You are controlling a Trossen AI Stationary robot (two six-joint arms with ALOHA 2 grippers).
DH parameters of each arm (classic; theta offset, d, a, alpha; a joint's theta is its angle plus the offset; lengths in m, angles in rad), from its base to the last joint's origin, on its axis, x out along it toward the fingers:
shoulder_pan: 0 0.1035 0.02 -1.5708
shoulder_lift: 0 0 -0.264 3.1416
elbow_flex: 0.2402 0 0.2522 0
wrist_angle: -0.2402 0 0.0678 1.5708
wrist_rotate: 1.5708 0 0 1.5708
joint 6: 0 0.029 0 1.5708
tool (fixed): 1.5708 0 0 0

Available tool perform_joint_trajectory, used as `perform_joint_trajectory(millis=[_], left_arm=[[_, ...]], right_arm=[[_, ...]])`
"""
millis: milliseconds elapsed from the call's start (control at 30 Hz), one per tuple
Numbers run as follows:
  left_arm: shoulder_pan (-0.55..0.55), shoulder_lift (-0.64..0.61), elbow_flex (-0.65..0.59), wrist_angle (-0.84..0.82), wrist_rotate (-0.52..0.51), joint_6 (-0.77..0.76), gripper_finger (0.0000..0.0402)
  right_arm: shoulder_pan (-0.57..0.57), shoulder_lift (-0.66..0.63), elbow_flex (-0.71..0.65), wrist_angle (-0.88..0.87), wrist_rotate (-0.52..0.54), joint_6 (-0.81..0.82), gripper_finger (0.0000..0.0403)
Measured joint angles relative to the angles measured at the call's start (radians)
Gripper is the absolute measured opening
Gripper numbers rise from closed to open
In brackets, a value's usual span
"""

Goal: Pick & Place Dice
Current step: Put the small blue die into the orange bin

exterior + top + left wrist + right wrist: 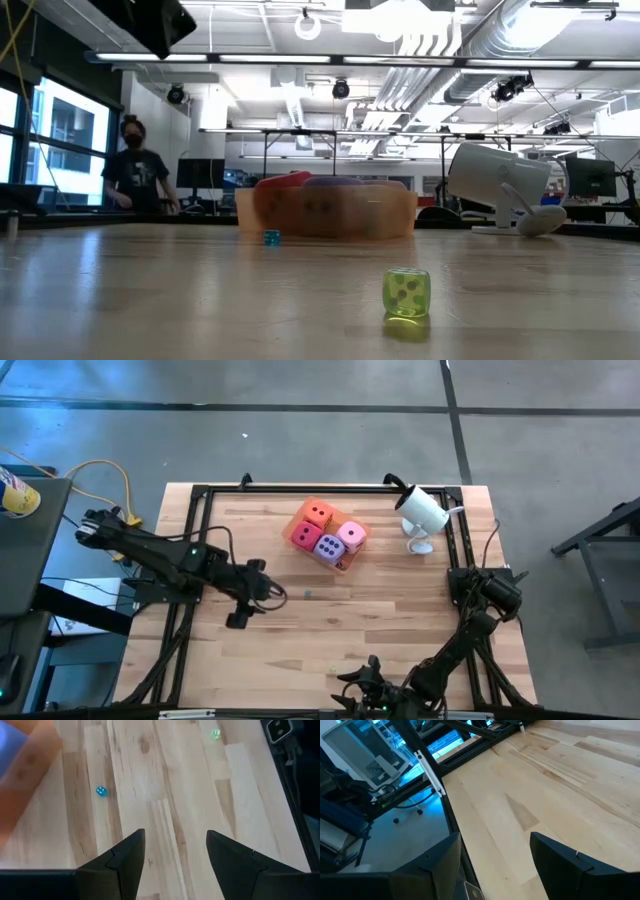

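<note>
Four soft dice sit together inside a translucent orange tray (343, 563) at the table's far middle: orange (318, 513), red-magenta (304, 536), purple (328, 548) and light pink (351, 535). In the low view the tray (325, 215) shows the red (285, 182) and purple (335, 183) dice over its wall. My left gripper (268, 596) (175, 845) hovers open over bare wood, near-left of the tray, touching nothing. My right gripper (357, 682) (495, 847) waits open at the table's near edge.
A tiny blue die (101, 791) (271, 237) and a tiny green die (215, 734) (406, 293) lie on the wood. A white camera-like device (422, 510) stands right of the tray. A black frame (200, 495) rims the table. A person (140, 170) stands in the room behind.
</note>
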State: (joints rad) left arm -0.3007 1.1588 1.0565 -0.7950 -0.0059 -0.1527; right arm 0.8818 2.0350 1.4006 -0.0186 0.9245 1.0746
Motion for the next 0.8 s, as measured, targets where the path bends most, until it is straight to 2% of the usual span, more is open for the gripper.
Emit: perform_joint_trajectory(millis=[167, 433, 633, 800], left_arm=[[-0.025, 0.035, 0.000, 0.002, -0.001, -0.046, 0.0203], [-0.032, 0.122, -0.008, 0.018, -0.019, 0.049, 0.0203], [-0.029, 0.175, -0.103, 0.060, -0.032, 0.122, 0.0203], [-0.021, 0.147, -0.255, 0.178, -0.031, 0.058, 0.0203]], right_arm=[[0.002, 0.000, 0.000, 0.000, 0.000, -0.016, 0.0227], [0.002, 0.000, 0.000, -0.007, 0.000, -0.032, 0.0227], [0.002, 0.000, 0.000, -0.007, 0.000, -0.027, 0.0227], [0.009, 0.000, 0.000, -0.007, 0.000, -0.027, 0.0227]])
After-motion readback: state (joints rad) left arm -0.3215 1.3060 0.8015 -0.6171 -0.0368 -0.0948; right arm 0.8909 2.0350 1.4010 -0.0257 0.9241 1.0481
